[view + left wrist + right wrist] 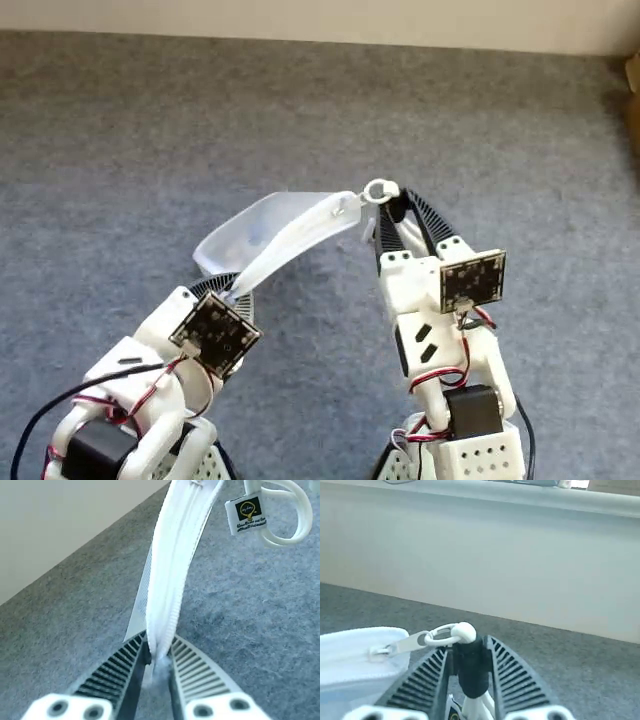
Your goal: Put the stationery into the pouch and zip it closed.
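Pouch (262, 238), soft and light, slung over the table (120, 130): left gripper (159, 661) fingers pinch its zip end at 7 o'clock; right gripper (468, 666) fingers clamp the ring pull (442, 634) at 2 o'clock. Apparently zipped shut.

The right gripper (468, 647) has black ribbed fingers (512, 677) pressed against a short black pull tab (470, 667), which stands upright between them. A white plastic ring (440, 634) with a rounded bead tops the tab. It links to a small silver zipper slider (390, 647) at the end of a see-through pouch (350, 655). Behind them lies a grey felt-like table cover (570, 650) and, farther back, a pale wall (495, 555).
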You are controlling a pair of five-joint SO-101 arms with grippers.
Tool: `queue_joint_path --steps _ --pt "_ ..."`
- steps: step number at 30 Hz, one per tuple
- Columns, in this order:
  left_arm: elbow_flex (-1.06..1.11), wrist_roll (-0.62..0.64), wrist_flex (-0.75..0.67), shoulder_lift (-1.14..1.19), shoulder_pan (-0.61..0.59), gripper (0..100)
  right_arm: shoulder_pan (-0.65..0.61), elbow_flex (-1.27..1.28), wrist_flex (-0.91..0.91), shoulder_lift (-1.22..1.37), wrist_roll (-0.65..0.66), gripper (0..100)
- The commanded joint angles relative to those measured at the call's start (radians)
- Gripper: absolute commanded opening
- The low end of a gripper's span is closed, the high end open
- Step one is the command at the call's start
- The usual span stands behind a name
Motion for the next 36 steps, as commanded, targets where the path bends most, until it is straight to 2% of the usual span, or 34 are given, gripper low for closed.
queue_joint_path --steps 1,7,13,28,36 --pt "-0.002 0.005 0.025 -0.058 -0.062 1 0.117 -0.061 -0.051 0.007 -0.012 0.5" --pt "0.001 0.006 0.018 -0.070 -0.128 1 0.183 -0.061 -0.051 0.007 -0.014 0.5" --pt "0.002 0.011 0.018 -0.070 -0.173 1 0.189 -0.048 -0.050 0.005 -0.014 0.5" --pt "0.033 0.012 0.017 -0.071 -0.173 1 0.180 -0.019 -0.051 0.001 -0.014 0.5" --pt "0.033 0.012 0.017 -0.071 -0.173 1 0.039 0.047 -0.051 0.008 -0.005 0.5"
